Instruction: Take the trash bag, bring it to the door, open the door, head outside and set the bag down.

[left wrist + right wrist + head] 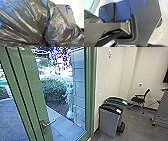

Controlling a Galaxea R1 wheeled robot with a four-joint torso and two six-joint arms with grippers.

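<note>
The dark, shiny trash bag (25, 22) is large and close in the left wrist view. Its folds run together into a tight gather, where my left gripper (46, 42) is shut on the plastic. Crinkled plastic of the bag (91, 17) also shows beside the robot's own parts in the right wrist view. In the head view the green-framed glass door (33, 94) is at the left, with a metal lever handle (47, 123) low on its upright. Whether the door is ajar I cannot tell.
Two grey bins, one with a black lid (110, 119) and one with a green lid (116, 100), stand right of the door frame (91, 97). Farther right is a black chair (140, 99). Outside are paving (12, 119), a bush (53, 89) and a pale statue (69, 100).
</note>
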